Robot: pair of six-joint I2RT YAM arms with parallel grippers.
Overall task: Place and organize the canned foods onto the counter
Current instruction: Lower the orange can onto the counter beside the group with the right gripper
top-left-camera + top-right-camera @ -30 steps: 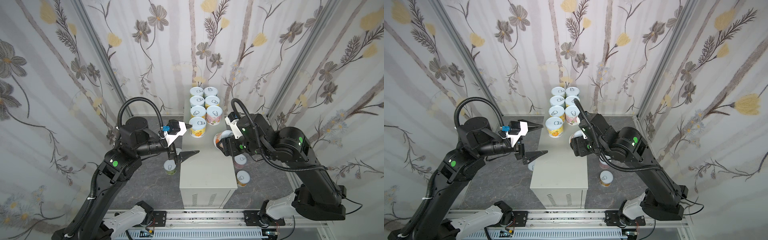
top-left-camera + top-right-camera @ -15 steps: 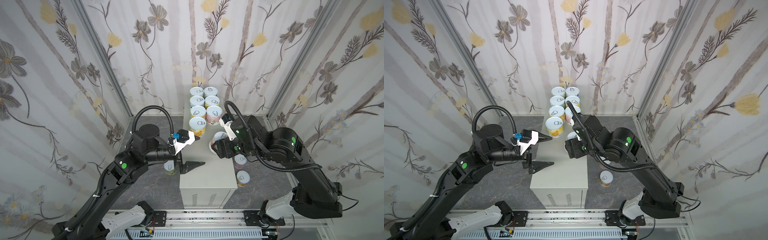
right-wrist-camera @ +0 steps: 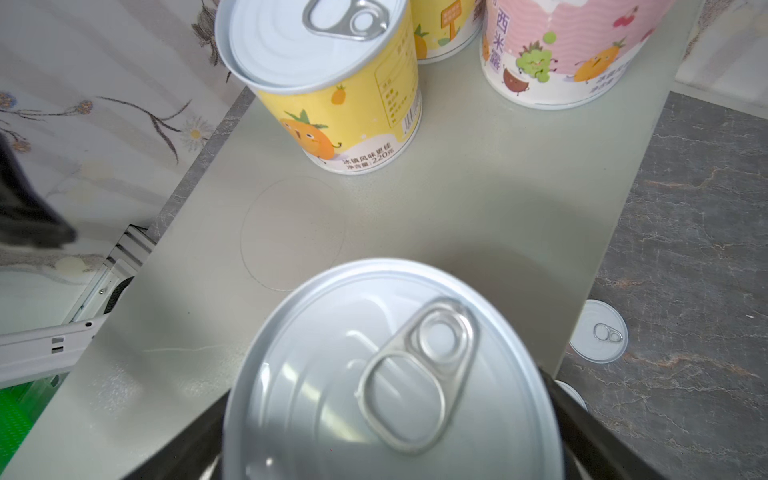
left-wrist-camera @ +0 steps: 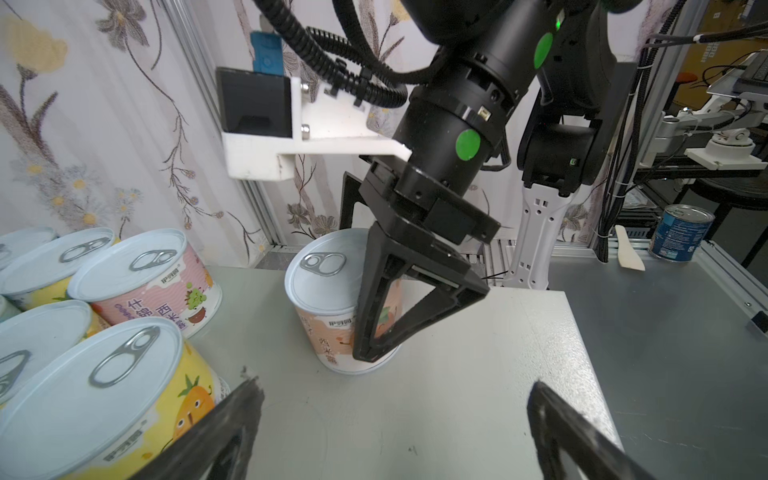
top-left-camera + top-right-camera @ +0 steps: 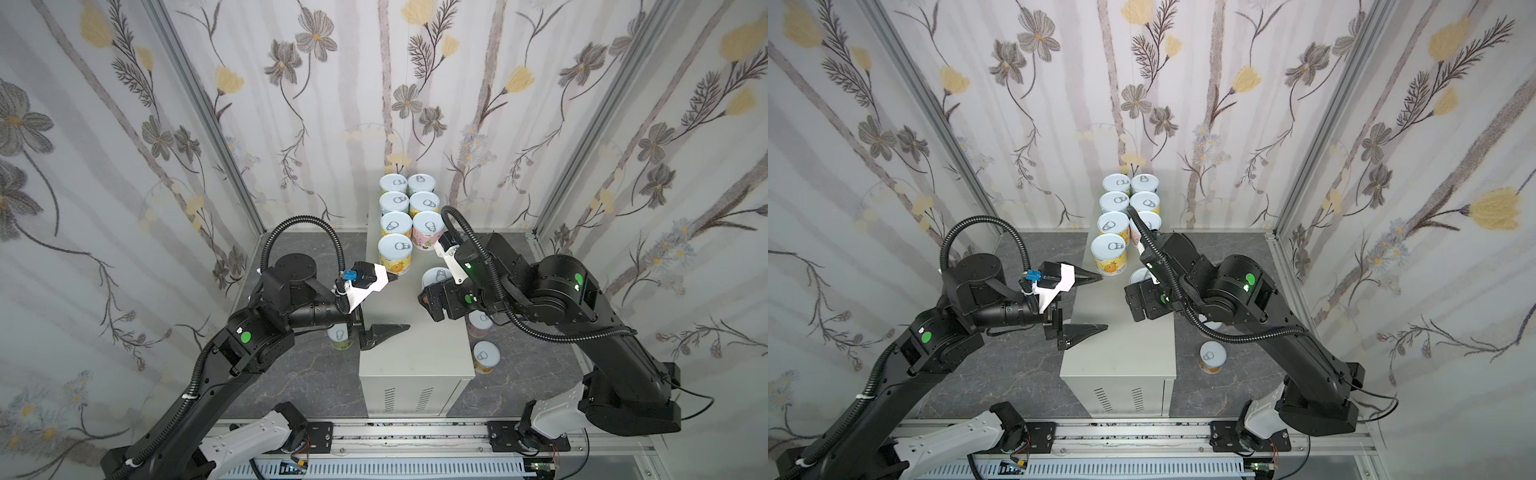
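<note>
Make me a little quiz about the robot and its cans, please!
1. True or false: the left gripper is open and holds nothing.
2. How many cans stand on the counter, counting the one at the right gripper?
3. The orange can between the right gripper's fingers stands: A on the counter, B in the left gripper, C on top of another can.

Key: 1 true. 2 eight. 3 A.
</note>
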